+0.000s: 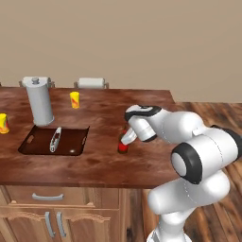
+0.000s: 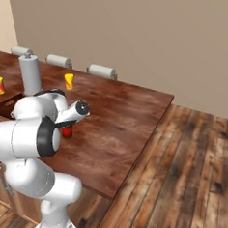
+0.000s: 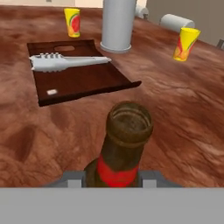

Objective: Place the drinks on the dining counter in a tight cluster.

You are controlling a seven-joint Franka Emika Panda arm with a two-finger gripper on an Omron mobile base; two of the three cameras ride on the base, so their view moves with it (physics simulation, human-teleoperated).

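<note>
Standing round-necked dark brown bottle (image 3: 124, 148) on wood-grained counter (image 3: 183, 113)

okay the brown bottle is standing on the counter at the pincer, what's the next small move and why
Probably open the pincer wider and lift straight up. The brown bottle stands upright on the counter, its base on the wood, so it looks placed; pulling sideways could tip it.

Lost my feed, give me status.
Gripper astride brown bottle, jaws parted about the bottle's width. Bottle upright on dining counter. Serving tray alongside; nothing blocking.
</note>
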